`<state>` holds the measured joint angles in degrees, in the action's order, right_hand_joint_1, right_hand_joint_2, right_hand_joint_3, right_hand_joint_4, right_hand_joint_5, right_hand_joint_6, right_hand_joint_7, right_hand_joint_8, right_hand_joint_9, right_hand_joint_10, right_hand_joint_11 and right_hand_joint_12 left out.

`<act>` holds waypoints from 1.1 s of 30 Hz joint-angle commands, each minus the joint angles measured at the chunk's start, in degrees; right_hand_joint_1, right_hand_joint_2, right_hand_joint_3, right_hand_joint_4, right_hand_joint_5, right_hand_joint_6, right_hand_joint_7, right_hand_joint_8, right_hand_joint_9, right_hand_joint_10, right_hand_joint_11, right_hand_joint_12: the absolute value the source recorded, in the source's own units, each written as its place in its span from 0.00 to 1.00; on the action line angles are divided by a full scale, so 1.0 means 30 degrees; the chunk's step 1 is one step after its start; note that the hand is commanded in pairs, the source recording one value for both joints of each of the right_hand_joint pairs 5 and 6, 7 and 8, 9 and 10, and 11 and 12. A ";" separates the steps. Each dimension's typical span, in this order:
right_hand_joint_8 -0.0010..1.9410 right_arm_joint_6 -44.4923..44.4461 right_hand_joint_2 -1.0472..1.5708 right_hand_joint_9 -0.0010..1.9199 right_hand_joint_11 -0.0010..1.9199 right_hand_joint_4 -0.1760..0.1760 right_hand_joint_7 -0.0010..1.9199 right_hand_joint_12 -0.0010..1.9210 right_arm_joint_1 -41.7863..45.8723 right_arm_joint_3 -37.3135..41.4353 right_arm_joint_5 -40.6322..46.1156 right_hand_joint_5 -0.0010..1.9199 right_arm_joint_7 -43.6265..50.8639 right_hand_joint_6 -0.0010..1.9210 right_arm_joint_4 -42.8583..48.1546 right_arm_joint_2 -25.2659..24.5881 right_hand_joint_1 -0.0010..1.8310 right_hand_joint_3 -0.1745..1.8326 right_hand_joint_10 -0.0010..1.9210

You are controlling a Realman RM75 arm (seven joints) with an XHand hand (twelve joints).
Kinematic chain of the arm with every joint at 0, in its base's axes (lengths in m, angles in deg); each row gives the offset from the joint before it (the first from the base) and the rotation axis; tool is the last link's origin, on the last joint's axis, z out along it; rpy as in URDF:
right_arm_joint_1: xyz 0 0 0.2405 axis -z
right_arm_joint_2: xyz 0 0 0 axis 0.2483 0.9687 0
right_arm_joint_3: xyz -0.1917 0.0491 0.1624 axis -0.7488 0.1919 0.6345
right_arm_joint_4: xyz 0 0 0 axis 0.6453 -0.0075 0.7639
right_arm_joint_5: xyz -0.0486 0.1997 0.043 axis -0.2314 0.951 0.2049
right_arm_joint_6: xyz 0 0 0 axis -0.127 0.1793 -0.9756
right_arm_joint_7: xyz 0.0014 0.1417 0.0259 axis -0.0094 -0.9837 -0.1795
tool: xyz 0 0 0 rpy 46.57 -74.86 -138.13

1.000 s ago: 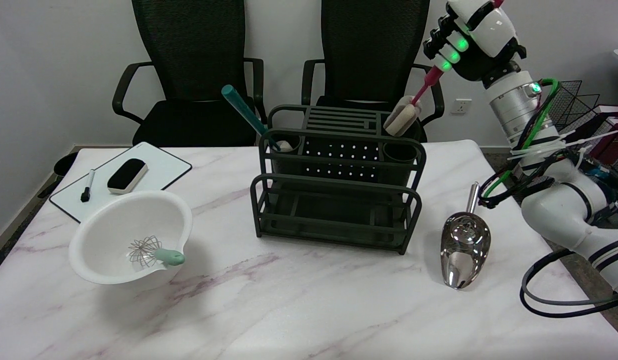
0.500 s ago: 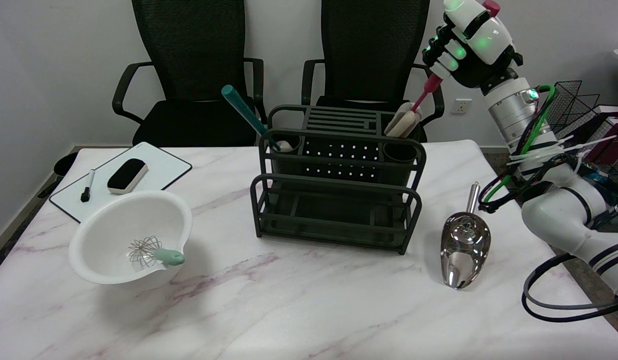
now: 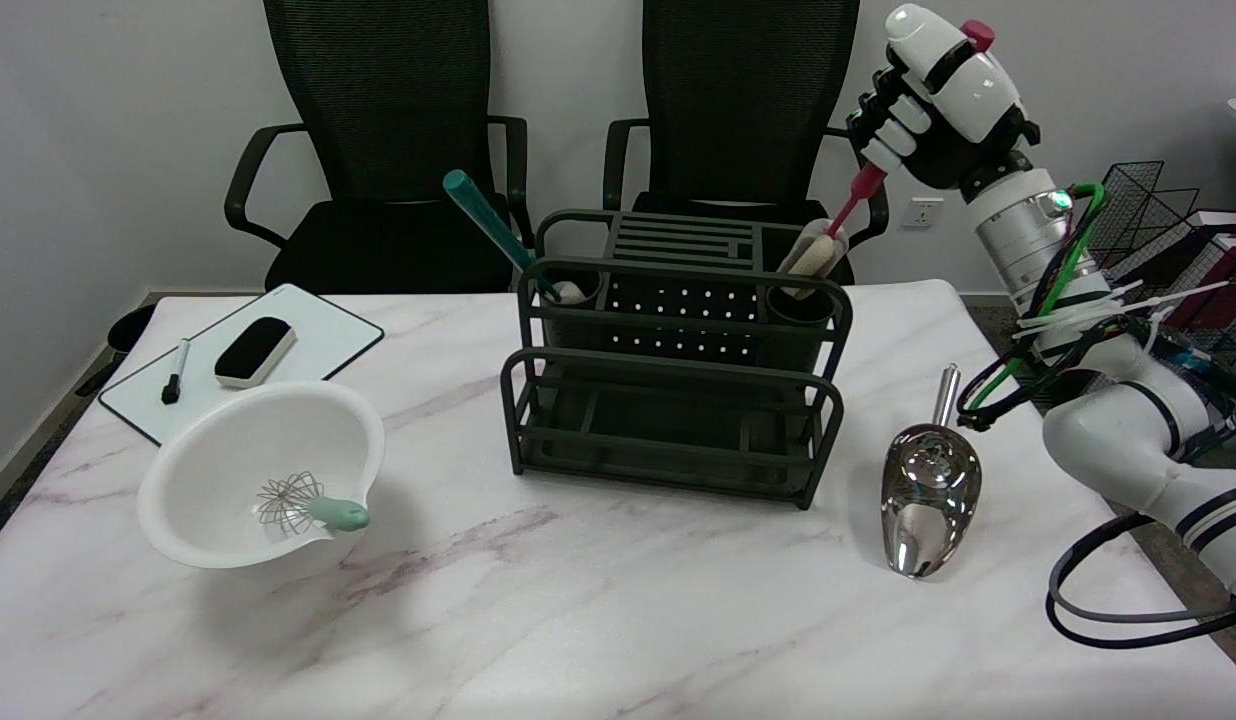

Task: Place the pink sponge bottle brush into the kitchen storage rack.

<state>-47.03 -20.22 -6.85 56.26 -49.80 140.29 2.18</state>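
Marble table point(image 3: 598, 600), black chairs point(image 3: 398, 130) behind.

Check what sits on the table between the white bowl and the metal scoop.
Head view: only the dark storage rack stands between the white bowl and the metal scoop.

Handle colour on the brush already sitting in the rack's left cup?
Teal, on the other brush in the storage rack; head view shows it.

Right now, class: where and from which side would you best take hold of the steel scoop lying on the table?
Grip the steel scoop by its thin handle, coming from above. The handle points away toward the table's far edge and lies clear of the rack; the bowl is broad, smooth and likely slippery.
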 commanded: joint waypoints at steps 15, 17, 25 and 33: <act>0.99 -0.0126 1.00 1.00 1.00 0.50 1.00 1.00 -0.0901 -0.1366 0.0770 1.00 -0.0039 1.00 -0.2280 0.0039 0.49 0.40 1.00; 0.99 -0.0126 1.00 1.00 1.00 0.50 1.00 1.00 -0.0875 -0.1366 0.0770 1.00 -0.0039 1.00 -0.2295 0.0039 0.49 0.39 1.00; 0.99 -0.0126 1.00 1.00 1.00 0.50 1.00 1.00 -0.0928 -0.1588 0.0770 1.00 -0.0039 1.00 -0.2692 0.0022 0.49 0.39 1.00; 0.99 -0.0126 1.00 1.00 1.00 0.50 1.00 1.00 -0.1443 -0.2040 0.0797 1.00 -0.0039 1.00 -0.3103 -0.0041 0.49 0.39 1.00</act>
<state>-47.29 -22.91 -11.01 58.42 -49.91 133.25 2.29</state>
